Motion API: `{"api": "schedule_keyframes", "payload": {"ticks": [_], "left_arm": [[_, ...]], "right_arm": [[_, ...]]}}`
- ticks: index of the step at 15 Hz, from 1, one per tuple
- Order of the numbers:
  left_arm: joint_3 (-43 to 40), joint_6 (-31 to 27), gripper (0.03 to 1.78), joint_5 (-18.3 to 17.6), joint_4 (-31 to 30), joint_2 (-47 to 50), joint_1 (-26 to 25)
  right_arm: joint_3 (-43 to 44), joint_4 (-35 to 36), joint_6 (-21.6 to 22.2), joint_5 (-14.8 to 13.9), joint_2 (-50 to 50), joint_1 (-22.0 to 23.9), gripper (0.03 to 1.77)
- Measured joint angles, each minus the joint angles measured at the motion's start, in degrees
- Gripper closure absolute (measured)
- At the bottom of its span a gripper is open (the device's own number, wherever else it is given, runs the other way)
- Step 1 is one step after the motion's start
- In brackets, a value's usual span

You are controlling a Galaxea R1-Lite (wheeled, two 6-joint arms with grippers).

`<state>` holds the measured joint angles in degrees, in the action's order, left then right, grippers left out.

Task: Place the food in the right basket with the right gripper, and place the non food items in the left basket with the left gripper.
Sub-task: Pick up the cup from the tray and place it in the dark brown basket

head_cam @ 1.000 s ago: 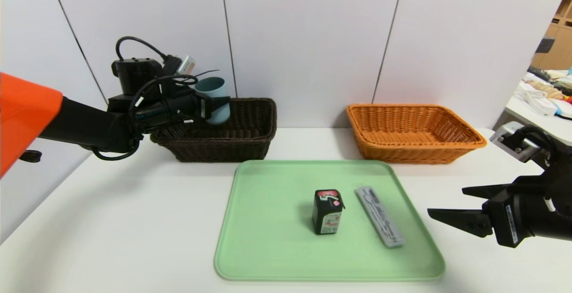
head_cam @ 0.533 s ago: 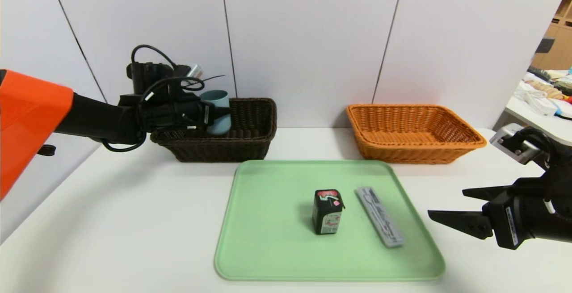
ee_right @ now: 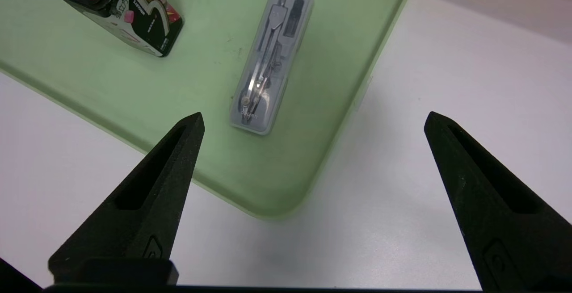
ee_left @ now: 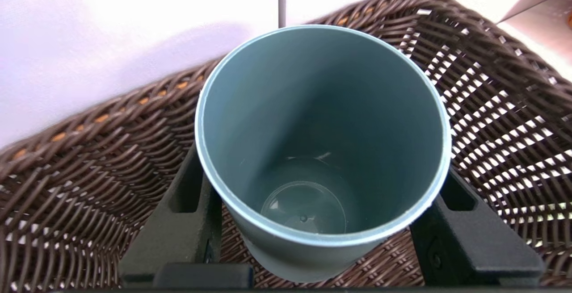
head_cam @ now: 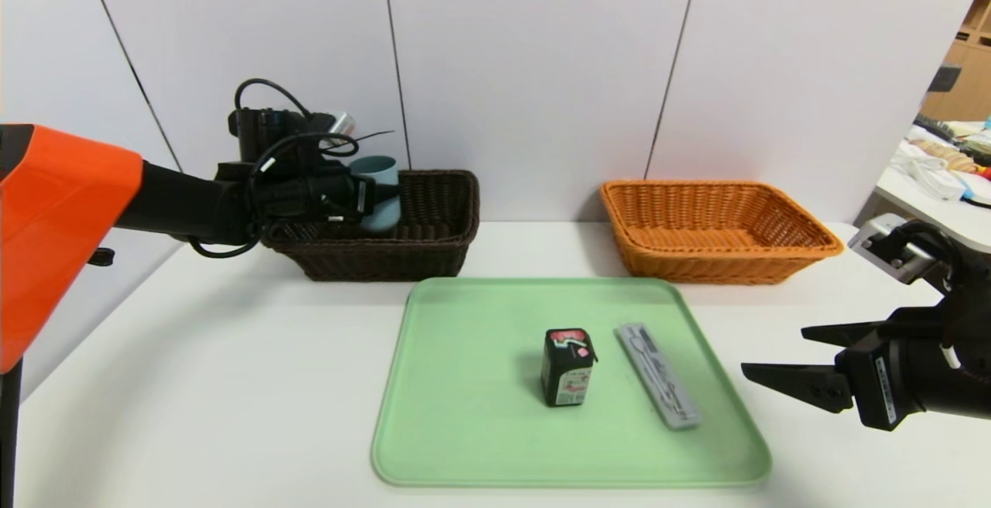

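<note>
Blue-grey cup (head_cam: 379,192) gripped by left claw (head_cam: 385,197) over dark basket (head_cam: 433,241).

**Three cameras, one table**

The head camera looks forward and down over the whole white table (head_cam: 232,384), wall behind. The left wrist camera sits close above the blue cup (ee_left: 321,150), facing into the dark basket (ee_left: 491,105). The right wrist camera looks down, close, at the green tray (ee_right: 313,159) corner; the head view shares that tray.
</note>
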<state>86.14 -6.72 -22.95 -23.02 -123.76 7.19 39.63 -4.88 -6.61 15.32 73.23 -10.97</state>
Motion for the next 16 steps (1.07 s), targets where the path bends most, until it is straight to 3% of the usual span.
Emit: {"api": "schedule_keyframes", "payload": {"ticks": [12,16], "left_arm": [[-0.8,0.0,0.69,-1.6,-1.8,-2.0,0.1],[-0.9,0.1,0.47,-1.6,-1.9,-2.1,0.1]], "right_arm": [[0.1,0.1,-0.2,0.0,0.4,1.1,0.1],[0.1,0.1,-0.2,0.1,0.4,1.2,0.1]]}}
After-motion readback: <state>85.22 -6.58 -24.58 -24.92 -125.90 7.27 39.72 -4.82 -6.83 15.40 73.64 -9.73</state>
